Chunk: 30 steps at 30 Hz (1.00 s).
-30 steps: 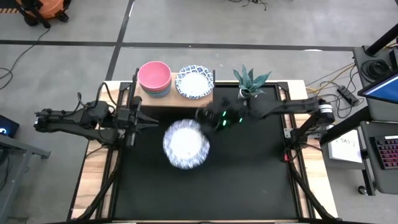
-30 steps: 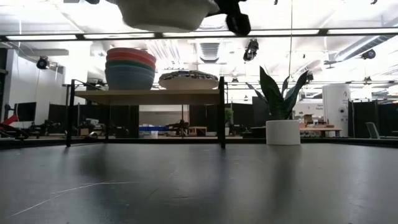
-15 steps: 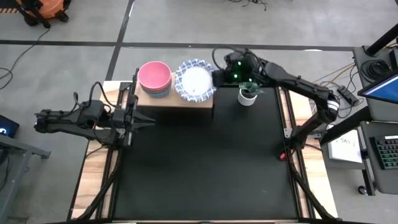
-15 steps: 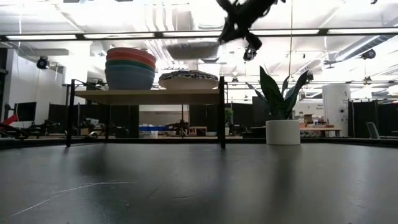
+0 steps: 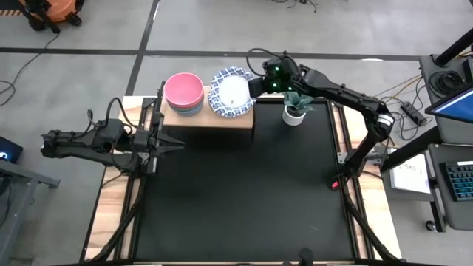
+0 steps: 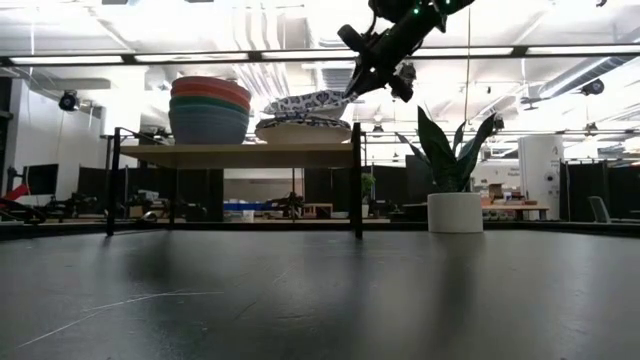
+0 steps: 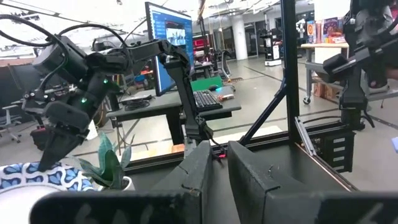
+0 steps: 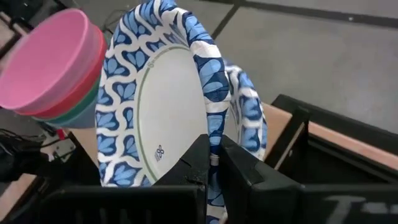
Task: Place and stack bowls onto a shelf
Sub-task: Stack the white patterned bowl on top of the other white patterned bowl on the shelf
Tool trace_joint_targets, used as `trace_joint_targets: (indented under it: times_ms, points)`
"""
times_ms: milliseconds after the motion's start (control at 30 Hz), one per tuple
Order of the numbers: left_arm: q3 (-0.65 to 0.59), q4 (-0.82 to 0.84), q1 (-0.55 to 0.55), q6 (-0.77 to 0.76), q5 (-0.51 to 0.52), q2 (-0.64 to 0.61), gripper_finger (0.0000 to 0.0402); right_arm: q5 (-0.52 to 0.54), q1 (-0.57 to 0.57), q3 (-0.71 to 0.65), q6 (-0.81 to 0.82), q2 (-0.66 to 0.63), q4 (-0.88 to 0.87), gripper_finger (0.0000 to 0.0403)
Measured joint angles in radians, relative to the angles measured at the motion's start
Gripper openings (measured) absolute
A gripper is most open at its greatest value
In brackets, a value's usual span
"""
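Note:
My right gripper (image 5: 256, 87) is shut on a white bowl with a blue-patterned rim (image 5: 233, 93) over the shelf's right half (image 5: 222, 120). In the low view this bowl (image 6: 305, 103) hangs tilted just above the patterned bowls (image 6: 303, 129) sitting on the shelf top (image 6: 235, 153). I cannot tell whether they touch. A stack of plain bowls, pink on top (image 5: 183, 91), stands on the shelf's left half. My left gripper (image 5: 179, 145) is shut and waits high above the table's left, near the shelf's front corner. My right gripper pinches the patterned bowl's rim (image 8: 214, 134) between its two fingers (image 8: 194, 163), one inside the bowl and one outside. It comes from the table's right, slanting down. The bowl is tilted, its held side higher, its far side low over the patterned bowls (image 8: 250, 115) beneath.
A white pot with a green plant (image 5: 294, 114) stands on the table just right of the shelf, under my right arm. The black tabletop (image 5: 244, 199) stretches in front of the shelf. Wooden side strips (image 5: 111, 199) run along its left and right edges.
My right gripper carried the patterned bowl from high over the table's middle toward the far edge, to above the shelf's right half. It then came down, so the bowl now hangs tilted just over the patterned bowls there. The gripper stayed shut on the rim.

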<state>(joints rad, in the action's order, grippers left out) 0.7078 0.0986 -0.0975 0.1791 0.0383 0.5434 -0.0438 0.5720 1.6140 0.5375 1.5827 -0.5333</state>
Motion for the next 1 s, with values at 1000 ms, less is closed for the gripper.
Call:
trace_joint_targets:
  times_ms: [1000]
  points:
    - [0.000, 0.000, 0.000, 0.012, 0.000, 0.000, 0.0037, 0.046, 0.000, 0.001, -0.105, 0.004, 0.053, 0.0158]
